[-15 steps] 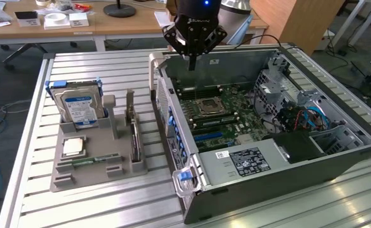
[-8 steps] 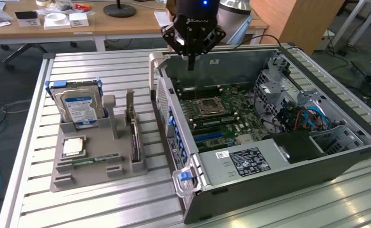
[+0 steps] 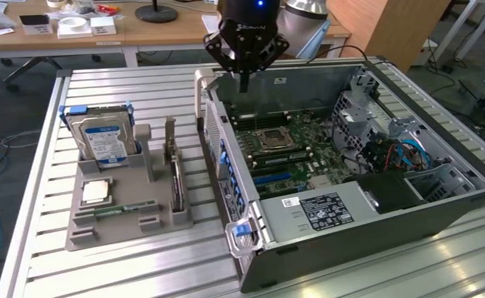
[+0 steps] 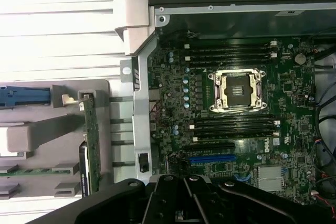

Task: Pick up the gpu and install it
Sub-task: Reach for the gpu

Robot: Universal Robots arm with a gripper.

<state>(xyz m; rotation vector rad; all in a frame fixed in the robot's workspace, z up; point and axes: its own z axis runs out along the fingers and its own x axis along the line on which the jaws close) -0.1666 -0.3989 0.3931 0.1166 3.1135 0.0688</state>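
The gpu stands on edge in a slot of the grey holder, left of the open computer case in the exterior view. In the wrist view the gpu appears as a thin green-edged card beside the case wall. My black gripper hangs over the far end of the case, above the motherboard, with its fingers shut and nothing between them. It is well apart from the gpu. The gripper also juts into the wrist view over the board's blue slot.
On the holder, a silver hard drive stands upright, with a CPU lying flat and a green RAM stick on its long edge. Drive cages and cables fill the case's right side. A desk with clutter stands behind the slatted metal table.
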